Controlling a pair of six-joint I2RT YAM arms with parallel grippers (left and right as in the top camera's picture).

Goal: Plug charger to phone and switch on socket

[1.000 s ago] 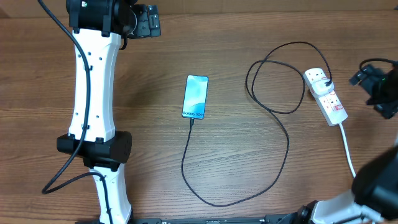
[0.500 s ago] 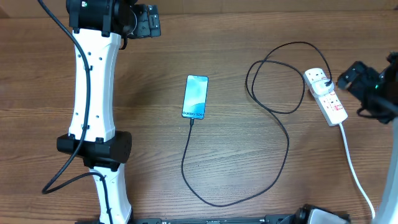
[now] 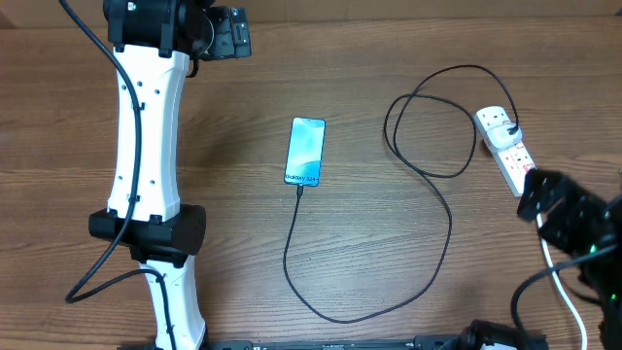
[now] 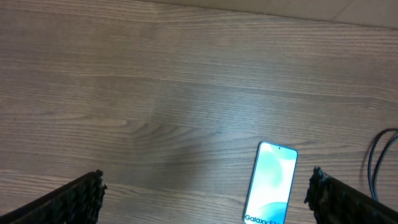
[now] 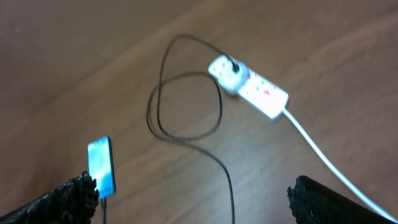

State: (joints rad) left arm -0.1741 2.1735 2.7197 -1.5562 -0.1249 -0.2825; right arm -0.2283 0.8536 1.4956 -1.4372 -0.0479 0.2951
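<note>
The phone (image 3: 305,150) lies flat mid-table, its teal screen lit, with the charger cable (image 3: 369,311) plugged into its near short edge. The black cable loops across the table to a white plug in the far outlet of the white socket strip (image 3: 509,148). My right gripper (image 3: 549,206) is open and empty, just in front of the strip's near end. My left gripper (image 3: 228,34) is open and empty at the back left, far from the phone. The left wrist view shows the phone (image 4: 268,183). The right wrist view shows the phone (image 5: 101,165), the cable (image 5: 186,109) and the strip (image 5: 252,90).
The strip's thick white cord (image 3: 559,272) runs toward the front right edge, under my right arm. My white left arm (image 3: 146,146) stretches along the table's left side. The table is bare brown wood.
My right arm has swung from beside the far end of the socket strip toward the front, now sitting past the strip's near end. The phone, cable and left arm have not moved.
</note>
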